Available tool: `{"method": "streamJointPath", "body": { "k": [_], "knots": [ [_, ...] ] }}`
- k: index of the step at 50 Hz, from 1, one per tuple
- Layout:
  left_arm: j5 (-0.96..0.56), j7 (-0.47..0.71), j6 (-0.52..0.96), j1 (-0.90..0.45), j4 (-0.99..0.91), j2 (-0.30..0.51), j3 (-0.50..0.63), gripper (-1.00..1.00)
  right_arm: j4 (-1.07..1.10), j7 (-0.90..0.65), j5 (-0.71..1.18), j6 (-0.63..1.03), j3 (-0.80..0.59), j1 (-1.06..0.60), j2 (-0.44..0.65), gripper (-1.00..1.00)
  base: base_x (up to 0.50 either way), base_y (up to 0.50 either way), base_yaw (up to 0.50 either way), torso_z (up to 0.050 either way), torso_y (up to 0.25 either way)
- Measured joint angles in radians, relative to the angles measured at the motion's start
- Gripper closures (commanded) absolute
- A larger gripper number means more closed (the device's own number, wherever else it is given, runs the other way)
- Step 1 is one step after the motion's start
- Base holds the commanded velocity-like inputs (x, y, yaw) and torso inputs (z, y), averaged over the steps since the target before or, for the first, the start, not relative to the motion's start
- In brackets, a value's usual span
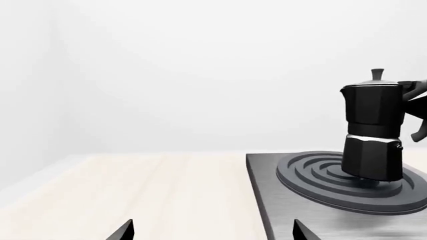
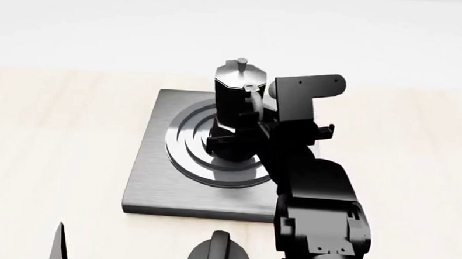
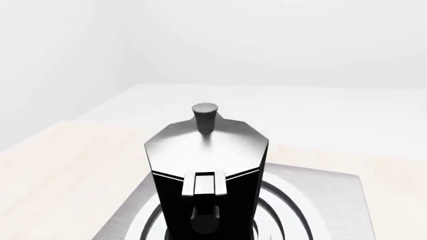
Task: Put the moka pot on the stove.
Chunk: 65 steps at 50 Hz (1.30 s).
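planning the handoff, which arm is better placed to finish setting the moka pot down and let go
Right. Its tool is at the moka pot, over the stove burner. The left tool is off beside the stove, fingertips apart, nothing between them.

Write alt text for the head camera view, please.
A black moka pot is held just above the ring burner of a grey stove on a pale wooden table, with the right arm's gripper at its handle side.

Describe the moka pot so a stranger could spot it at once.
Find the grey square stove on the pale wooden table. Upright over its ring burner is the moka pot: black, faceted, narrow-waisted, silver-lidded, unlike the squat black knob nearer the robot.
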<state>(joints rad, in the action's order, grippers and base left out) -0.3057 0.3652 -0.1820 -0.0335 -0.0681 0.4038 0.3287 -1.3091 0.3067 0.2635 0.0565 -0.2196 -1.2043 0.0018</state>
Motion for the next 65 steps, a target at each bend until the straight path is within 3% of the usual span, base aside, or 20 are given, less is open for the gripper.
{"method": "streamJointPath", "body": {
  "k": [54, 55, 65],
  "knots": [
    [-0.005, 0.004, -0.003, -0.012, 0.009, 0.002, 0.006, -1.00, 0.000, -0.008, 0.022, 0.007, -0.021, 0.017, 0.000, 1.00, 0.00, 0.00, 0.00, 0.000, 0.001],
    [-0.005, 0.005, -0.003, -0.012, 0.009, 0.002, 0.006, -1.00, 0.000, -0.008, 0.022, 0.007, -0.020, 0.017, 0.000, -1.00, 0.00, 0.00, 0.00, 0.000, 0.000],
    [-0.005, 0.007, -0.002, -0.012, 0.005, 0.004, 0.007, -1.00, 0.000, -0.010, 0.016, 0.008, -0.007, 0.013, 0.000, -1.00, 0.00, 0.00, 0.00, 0.000, 0.000]
  ]
}}
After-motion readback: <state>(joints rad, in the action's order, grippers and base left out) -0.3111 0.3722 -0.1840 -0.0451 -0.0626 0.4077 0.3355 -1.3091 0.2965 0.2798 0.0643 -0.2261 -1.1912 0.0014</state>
